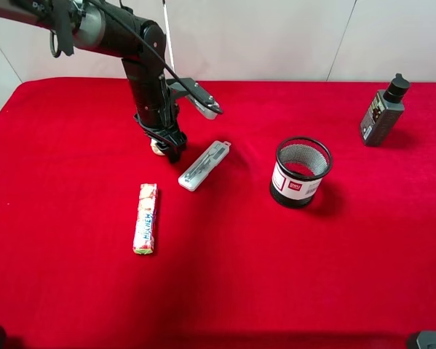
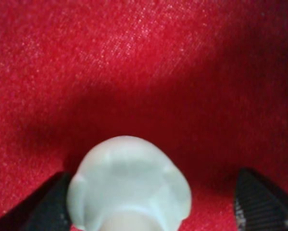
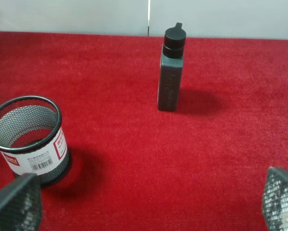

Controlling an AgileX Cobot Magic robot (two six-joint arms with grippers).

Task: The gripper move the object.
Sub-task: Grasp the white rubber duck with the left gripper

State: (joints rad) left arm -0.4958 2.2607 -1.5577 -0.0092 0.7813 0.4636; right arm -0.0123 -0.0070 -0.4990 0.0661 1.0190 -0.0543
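Your left gripper (image 2: 151,204) is down on the red cloth (image 1: 276,276), jaws spread around the cream-white rounded cap (image 2: 129,183). One finger is at its side and the other stands clear. The cap sits just beside the flat white case (image 1: 203,166). Your right gripper (image 3: 147,202) hangs with jaws spread wide, facing the mesh cup (image 3: 28,139) and the dark bottle (image 3: 171,72).

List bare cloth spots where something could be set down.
Free: the wide near-edge strip in front of the candy stick and mesh cup; the patch between cup and bottle. Crowded: around the left hand, object and white case.
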